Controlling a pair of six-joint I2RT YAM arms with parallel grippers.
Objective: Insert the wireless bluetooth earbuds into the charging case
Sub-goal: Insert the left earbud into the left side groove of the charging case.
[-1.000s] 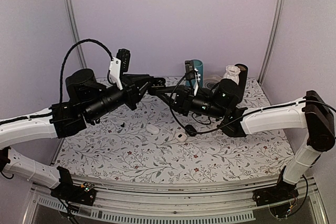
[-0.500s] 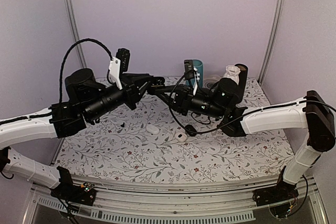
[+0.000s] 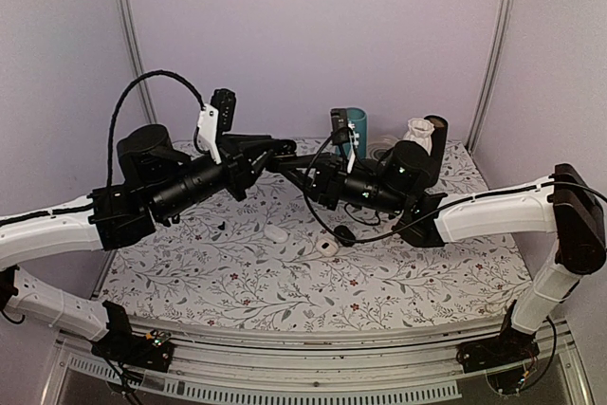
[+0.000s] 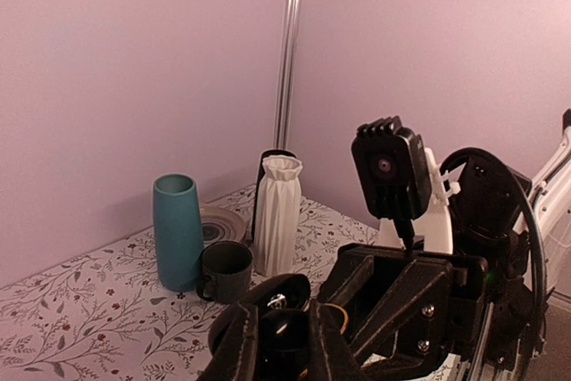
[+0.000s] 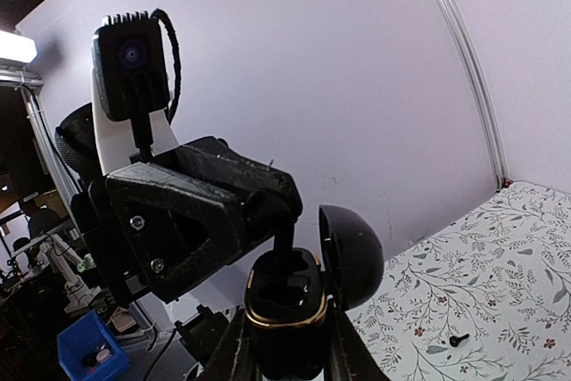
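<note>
My right gripper [image 5: 287, 338] is shut on the black charging case [image 5: 285, 299], held in mid-air with its gold rim up and its domed lid [image 5: 351, 256] swung open. From above, my left gripper [image 5: 273, 210] is shut on a tiny dark earbud [image 5: 284, 252] whose stem reaches down into a socket of the case. In the left wrist view the bud sits between my left fingers [image 4: 239, 341], with the case lid [image 4: 287, 294] just behind. The two grippers meet above the table's middle [image 3: 285, 160]. A second small dark bud [image 5: 459, 341] lies on the table.
On the flowered table [image 3: 237, 282] lie a shut white case [image 3: 276, 232] and an open white case [image 3: 328, 248]. At the back stand a teal vase [image 4: 177, 231], a dark mug [image 4: 225, 271], a white pleated vase [image 4: 277, 211] and a plate [image 4: 219, 223].
The right gripper with the case has stayed still. Both grips look unchanged.
</note>
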